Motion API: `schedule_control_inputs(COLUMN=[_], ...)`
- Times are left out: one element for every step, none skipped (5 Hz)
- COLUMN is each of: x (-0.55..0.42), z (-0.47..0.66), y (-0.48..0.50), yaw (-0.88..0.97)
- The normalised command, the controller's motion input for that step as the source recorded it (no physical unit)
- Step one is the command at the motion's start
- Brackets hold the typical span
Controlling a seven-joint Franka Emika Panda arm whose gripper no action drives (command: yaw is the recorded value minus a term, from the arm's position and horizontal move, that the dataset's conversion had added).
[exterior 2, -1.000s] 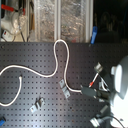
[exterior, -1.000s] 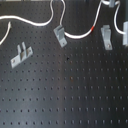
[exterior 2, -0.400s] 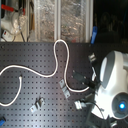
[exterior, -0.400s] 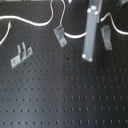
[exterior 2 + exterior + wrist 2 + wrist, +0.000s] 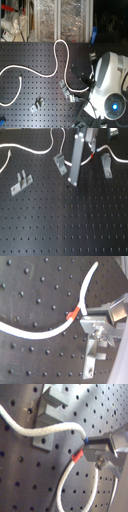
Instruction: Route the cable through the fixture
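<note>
One gripper [image 5: 92, 451] is pinching the cable [image 5: 45, 430] just beside its red tape band [image 5: 77, 457], w/ jaws closing on it. Fixture [image 5: 105, 165] is standing upright near the first exterior view's right. Judging: keep cable taut, coming down btwn prongs squarely, avoiding the slanted clip [image 5: 60, 164].
</note>
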Motion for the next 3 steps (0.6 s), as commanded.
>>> schedule_control_inputs(x=[-0.047, 0.2, 0.3], z=[0.19, 0.03, 0.0], y=[0.2, 0.254, -0.093], yaw=[0.73, 0.46, 0.0])
